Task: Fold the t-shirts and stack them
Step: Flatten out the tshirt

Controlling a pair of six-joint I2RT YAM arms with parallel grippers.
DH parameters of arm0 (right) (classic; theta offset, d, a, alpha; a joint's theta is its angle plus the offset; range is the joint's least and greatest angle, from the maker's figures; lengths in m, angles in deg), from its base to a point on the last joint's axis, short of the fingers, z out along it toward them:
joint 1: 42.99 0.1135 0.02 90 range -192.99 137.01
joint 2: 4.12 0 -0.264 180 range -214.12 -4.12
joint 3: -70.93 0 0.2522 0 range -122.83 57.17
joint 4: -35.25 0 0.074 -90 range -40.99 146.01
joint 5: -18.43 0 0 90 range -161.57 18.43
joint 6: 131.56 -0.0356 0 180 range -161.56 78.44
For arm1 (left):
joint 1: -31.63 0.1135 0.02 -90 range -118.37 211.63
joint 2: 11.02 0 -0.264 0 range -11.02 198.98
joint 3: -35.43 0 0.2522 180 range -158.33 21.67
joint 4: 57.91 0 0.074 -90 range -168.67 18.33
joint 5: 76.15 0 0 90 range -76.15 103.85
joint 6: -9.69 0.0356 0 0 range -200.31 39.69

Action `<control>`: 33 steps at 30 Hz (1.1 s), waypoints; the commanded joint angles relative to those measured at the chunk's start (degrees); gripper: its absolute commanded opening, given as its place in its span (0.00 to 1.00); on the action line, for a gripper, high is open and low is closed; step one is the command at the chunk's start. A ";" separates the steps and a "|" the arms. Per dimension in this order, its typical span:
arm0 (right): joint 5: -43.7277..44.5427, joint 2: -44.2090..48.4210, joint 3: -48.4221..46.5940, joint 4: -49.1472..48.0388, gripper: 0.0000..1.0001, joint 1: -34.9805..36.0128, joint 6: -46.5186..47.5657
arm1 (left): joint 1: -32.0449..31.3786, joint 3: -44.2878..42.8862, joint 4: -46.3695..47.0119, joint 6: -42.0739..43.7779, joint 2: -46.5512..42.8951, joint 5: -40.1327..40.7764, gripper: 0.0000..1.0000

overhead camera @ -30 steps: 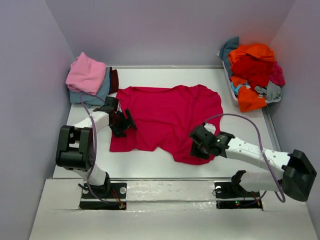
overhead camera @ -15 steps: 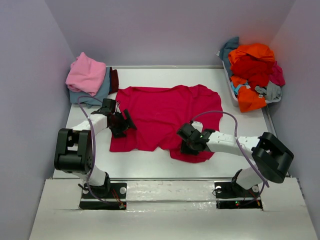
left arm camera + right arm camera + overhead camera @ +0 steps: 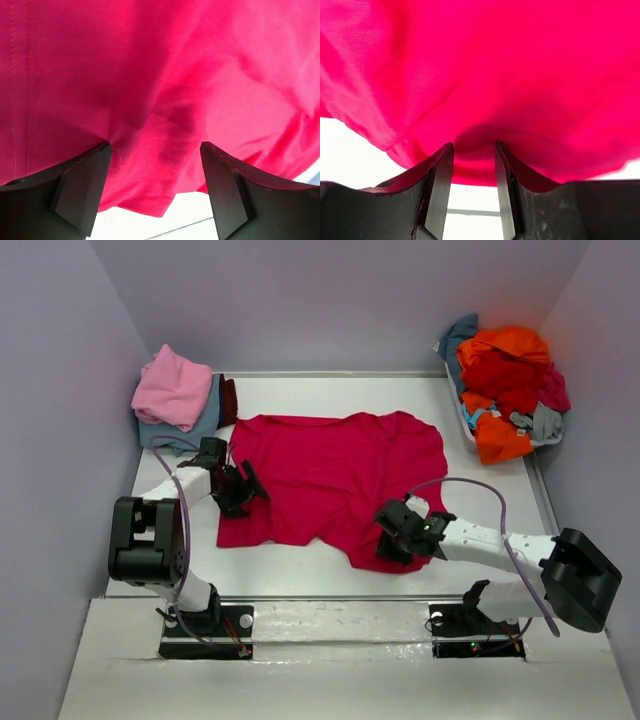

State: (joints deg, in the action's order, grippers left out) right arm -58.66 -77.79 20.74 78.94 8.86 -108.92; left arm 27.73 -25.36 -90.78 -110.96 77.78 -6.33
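Shirt: magenta-red t-shirt (image 3: pixel 330 470) lies spread out on the table (image 3: pixel 300 390) | left: my left gripper (image 3: pixel 250 483) stands spread wide over its left edge | right: my right gripper (image 3: pixel 385 540) stands part open at its near hem

Spread t-shirt (image 3: pixel 340 475): plain magenta-red, no print. Worktop (image 3: pixel 330 390): white.
Far-left corner stack: pink tee (image 3: pixel 172 385), dusty blue tee (image 3: pixel 195 430), maroon tee (image 3: pixel 229 398).
Far-right corner pile: orange tee (image 3: pixel 505 345), red tee (image 3: pixel 505 375), teal tee (image 3: pixel 458 335), grey tee (image 3: pixel 545 425). All are plain.
Left arm (image 3: pixel 175 485) and right arm (image 3: pixel 490 540): white with black joints. Left fingers (image 3: pixel 75 190) and right fingers (image 3: pixel 437 190): black.
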 commanded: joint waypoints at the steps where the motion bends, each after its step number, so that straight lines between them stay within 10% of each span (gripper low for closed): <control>1: 1.68 2.91 0.57 6.71 0.45 0.53 -3.58 | 0.65 -0.78 -10.50 0.86 2.87 12.00 0.85; 16: 3.26 5.20 -1.81 17.08 0.45 0.53 -5.59 | -1.99 -11.07 -28.78 -2.65 13.07 35.90 0.85; 33: 4.32 9.23 -2.86 20.70 0.45 0.53 -4.99 | -1.99 -10.72 -27.91 -3.10 15.09 36.18 0.86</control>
State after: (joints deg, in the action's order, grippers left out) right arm -56.19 -71.54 19.17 98.18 8.86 -113.59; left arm 25.11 -39.30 -115.24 -114.72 88.51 20.42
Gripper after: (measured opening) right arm 0.446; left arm 0.855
